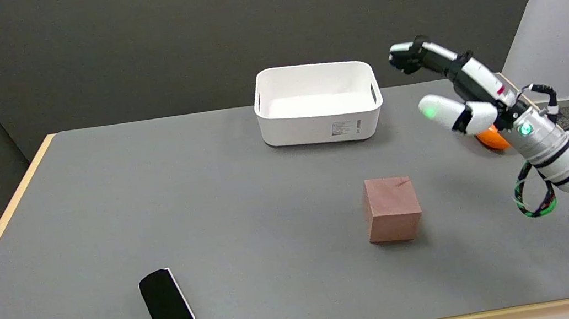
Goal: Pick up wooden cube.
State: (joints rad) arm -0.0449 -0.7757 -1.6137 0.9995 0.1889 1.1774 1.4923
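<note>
The wooden cube is a reddish-brown block standing on the grey table, right of centre. My right hand hangs in the air up and to the right of the cube, well apart from it. Its fingers are spread and hold nothing. The white arm reaches in from the lower right.
A white rectangular bin stands at the back of the table, beyond the cube. A black eraser in a white frame lies near the front left. Part of an orange object shows behind my right hand. The table's wooden edge runs along the front and left.
</note>
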